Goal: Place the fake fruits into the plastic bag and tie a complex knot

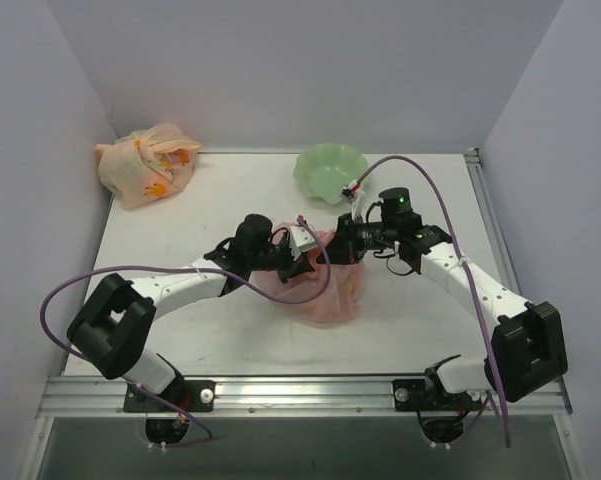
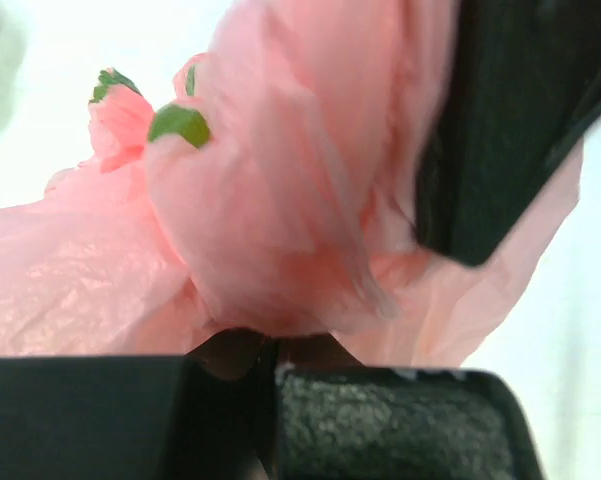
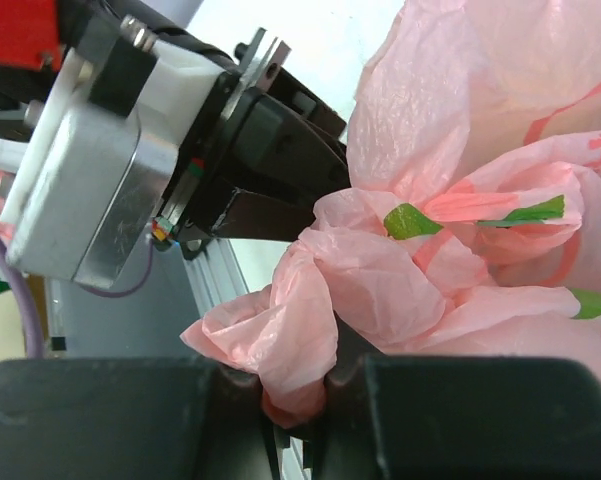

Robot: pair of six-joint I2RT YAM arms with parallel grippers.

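Currently: plastic bag lies at centre of table, between both arms, on near side of green bowl. Left gripper pressed together, pinching bunched pink film. Right gripper likewise clamped on twisted bag fold. Grippers just beside each other above bag. Tied pale orange bag at far-left corner.
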